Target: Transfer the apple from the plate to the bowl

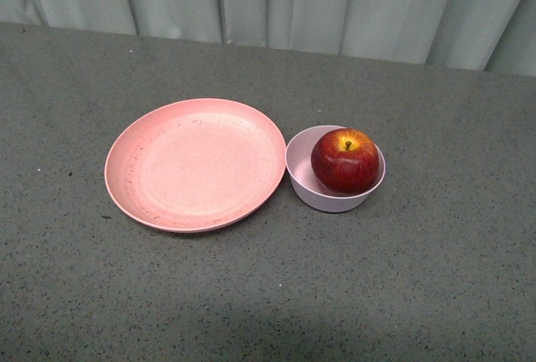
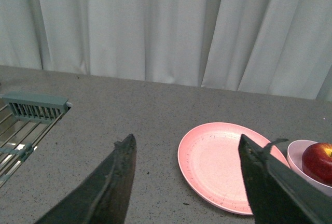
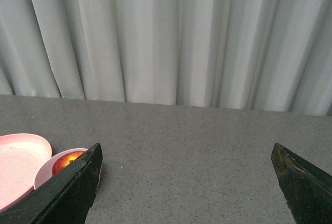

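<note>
- You see the apple (image 1: 345, 161), glossy dark red with a yellow patch round its stem, sitting in the bowl (image 1: 311, 184).
- The plate (image 1: 195, 164) touches the bowl on the desk (image 1: 419, 278).
- Your left tool (image 2: 189, 175) stands about half open and right tool (image 3: 187, 182) spread wide, both holding nothing.

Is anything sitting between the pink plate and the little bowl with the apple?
Nothing: in the front view the plate and bowl sit rim to rim.

A dark red apple (image 1: 345, 161) is showing a yellow patch around its stem. The bowl (image 1: 303, 179) is looking pale pink, the plate (image 1: 194, 164) a deeper, faintly speckled salmon pink. The table (image 1: 419, 278) is appearing grey with fine dark flecks; the curtain (image 1: 335, 2) behind is hanging pale grey-white.
</note>
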{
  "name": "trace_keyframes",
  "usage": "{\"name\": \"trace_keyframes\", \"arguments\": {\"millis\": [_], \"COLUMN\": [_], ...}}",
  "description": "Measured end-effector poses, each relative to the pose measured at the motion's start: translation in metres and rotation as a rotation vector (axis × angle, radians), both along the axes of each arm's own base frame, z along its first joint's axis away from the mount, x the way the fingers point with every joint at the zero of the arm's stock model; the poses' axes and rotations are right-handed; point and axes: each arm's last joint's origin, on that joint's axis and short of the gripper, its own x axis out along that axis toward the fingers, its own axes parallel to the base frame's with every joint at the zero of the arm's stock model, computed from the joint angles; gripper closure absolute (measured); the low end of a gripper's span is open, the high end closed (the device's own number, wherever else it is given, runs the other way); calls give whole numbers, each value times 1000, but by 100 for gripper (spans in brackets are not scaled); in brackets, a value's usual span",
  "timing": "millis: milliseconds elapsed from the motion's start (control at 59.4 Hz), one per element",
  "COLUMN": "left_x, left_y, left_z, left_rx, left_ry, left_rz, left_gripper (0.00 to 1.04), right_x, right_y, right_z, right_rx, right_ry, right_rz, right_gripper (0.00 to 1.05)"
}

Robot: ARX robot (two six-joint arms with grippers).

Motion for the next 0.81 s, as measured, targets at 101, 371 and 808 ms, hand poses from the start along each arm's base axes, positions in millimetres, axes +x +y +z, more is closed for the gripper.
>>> {"name": "trace_keyframes", "arguments": {"millis": [101,371,808], "left_x": [0,0,0], "left_y": [0,0,0], "left_z": [0,0,0], "left_rx": [0,3,3], "left_ry": [0,0,0], "left_rz": [0,0,0], "left_gripper": [28,7,7], "right_x": [0,0,0], "right_y": [0,0,0], "right_z": [0,0,0], "right_rx": [0,0,0], "right_ry": [0,0,0], "right_rz": [0,0,0], "right_gripper": [9,9,9]}}
